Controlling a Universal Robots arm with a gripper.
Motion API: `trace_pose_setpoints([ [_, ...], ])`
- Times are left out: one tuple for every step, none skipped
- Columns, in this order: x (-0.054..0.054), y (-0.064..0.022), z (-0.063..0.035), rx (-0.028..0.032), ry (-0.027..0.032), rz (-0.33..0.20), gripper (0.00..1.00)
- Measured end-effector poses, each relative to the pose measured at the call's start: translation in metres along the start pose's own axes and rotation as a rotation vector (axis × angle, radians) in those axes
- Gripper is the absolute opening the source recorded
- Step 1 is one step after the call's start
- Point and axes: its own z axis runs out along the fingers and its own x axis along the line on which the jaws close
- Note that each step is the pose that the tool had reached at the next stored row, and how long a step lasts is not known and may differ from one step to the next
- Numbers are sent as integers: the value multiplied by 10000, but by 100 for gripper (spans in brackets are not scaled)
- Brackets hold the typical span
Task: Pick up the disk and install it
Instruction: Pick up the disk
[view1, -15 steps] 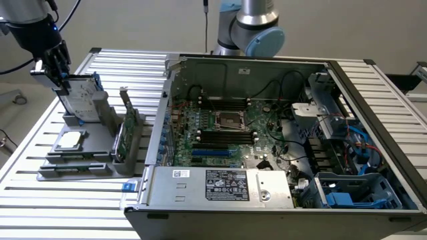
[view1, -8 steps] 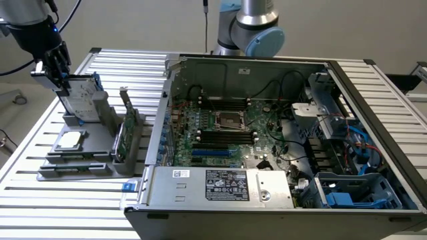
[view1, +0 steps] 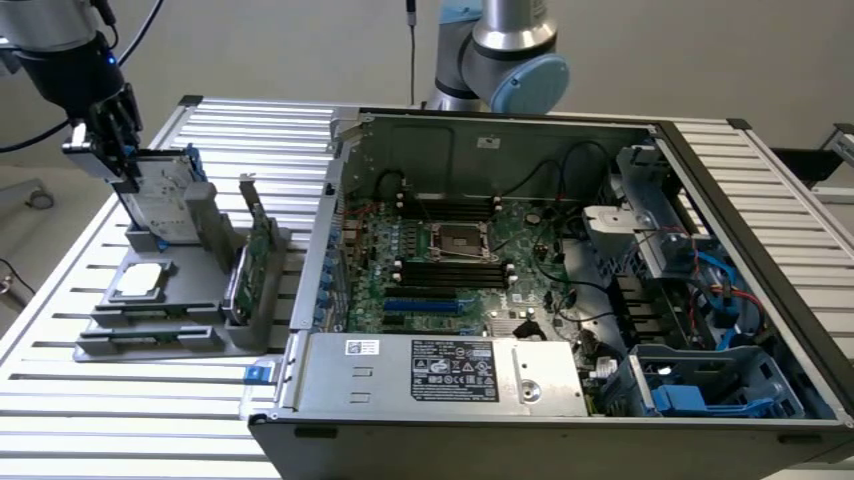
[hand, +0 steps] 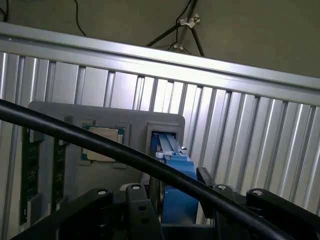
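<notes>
On the ribbed aluminium table (view1: 747, 190), an open computer case (view1: 534, 140) occupied the centre and the exterior view's right, with its motherboard (view1: 441, 270) and power supply (view1: 441, 375) exposed. Just beside the case, toward the exterior view's left, a grey fixture (view1: 174, 330) rested on the table. The disk (view1: 171, 200) stood upright in a slot at the far end of this fixture, seated in its blue frame with the label side visible. The gripper (view1: 120, 160) was positioned at the upper edge of the disk, its jaws partly open. In the wrist view, the black finger linkages lay on either side of the blue frame; contact with the frame could not be determined. A green circuit card (view1: 254, 265) stood on edge in the fixture between the disk and the case. A small square silver chip (view1: 143, 280) lay flat in a recess of the fixture near the disk.
</notes>
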Motion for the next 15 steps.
trace_pose_setpoints([
  [0,0,1,0,0,3,48],
  [-1,0,2,1,-1,5,48],
  [-1,0,3,0,0,7,48],
  [-1,0,4,1,0,8,48],
  [-2,0,6,1,0,12,48],
  [-3,0,6,2,-1,16,48],
  [-3,0,7,2,-1,22,48],
  [-4,-1,8,3,-1,29,48],
  [-5,-1,8,3,-1,36,48],
  [-6,-1,8,2,-1,42,48],
  [-6,-1,7,1,-1,48,48],
  [-7,-1,7,1,-1,55,48],
  [-7,-1,7,1,-1,61,48],
  [-7,-1,7,2,-1,68,48],
  [-7,-1,8,2,-1,75,48],
])
